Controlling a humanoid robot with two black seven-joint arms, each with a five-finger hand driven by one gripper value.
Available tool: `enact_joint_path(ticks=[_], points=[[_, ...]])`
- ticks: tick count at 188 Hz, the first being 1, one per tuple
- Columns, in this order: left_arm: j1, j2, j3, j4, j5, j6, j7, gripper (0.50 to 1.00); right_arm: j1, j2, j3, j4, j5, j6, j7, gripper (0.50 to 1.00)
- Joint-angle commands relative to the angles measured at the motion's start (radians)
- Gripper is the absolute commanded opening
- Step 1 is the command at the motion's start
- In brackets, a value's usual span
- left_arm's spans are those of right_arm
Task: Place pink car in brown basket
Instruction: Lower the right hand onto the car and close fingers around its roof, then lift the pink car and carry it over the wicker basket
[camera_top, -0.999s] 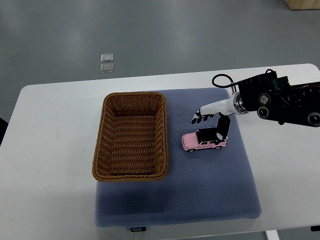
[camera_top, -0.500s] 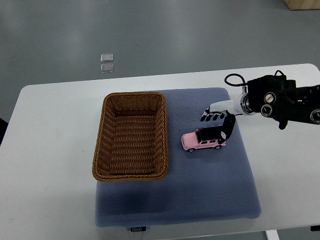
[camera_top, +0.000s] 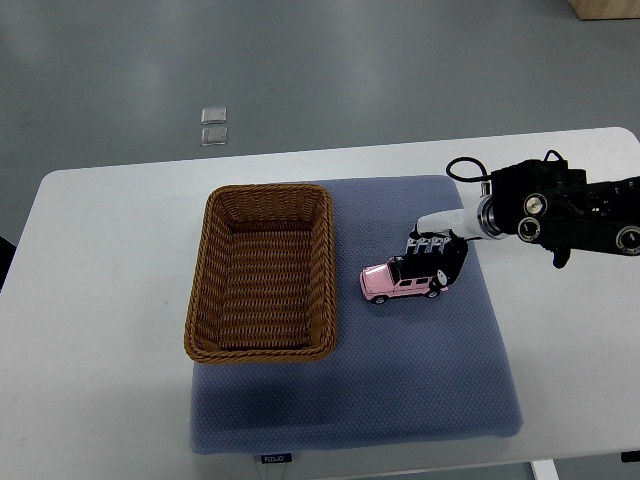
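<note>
Right robot hand now lowered onto the rear of the pink car; half a second ago held slightly higher and further right, a second ago raised with fingers spread above the car roof. Fingers now curled down over the black rear roof section, thumb on the near side, closing around the car's rear end. Contact with the roof visible; firmness of the grip cannot be told. Car shifted slightly left and turned a little against the earlier frame, still resting on the mat.

Wrist white, leading right into a black forearm housing entering from the right picture edge, held roughly level above the worktop. Black cable looped above the wrist joint.

Pink car positioned on the blue-grey mat, right of centre, nose pointing left toward the brown basket. Car and basket apart, strip of bare mat between them.

Brown basket standing on the left half of the mat, rectangular, woven, open side up. Position unchanged across all frames.

Mat lying on the white worktop. Two small clear squares on the grey floor beyond the far worktop edge.
</note>
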Motion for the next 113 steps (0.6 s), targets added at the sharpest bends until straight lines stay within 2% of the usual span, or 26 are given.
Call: enact_joint_path(ticks=[1,22,113], points=[[0.000,0.000,0.000,0.000,0.000,0.000,0.000,1.000,0.000,0.001,0.000,0.003,-0.004,0.009,0.001,0.615],[0.000,0.000,0.000,0.000,0.000,0.000,0.000,1.000,0.000,0.001,0.000,0.008,-0.005,0.020,0.001,0.500],[0.000,0.000,0.000,0.000,0.000,0.000,0.000,1.000,0.069,-0.059,0.015,0.003,-0.004,0.041,0.020,0.500]])
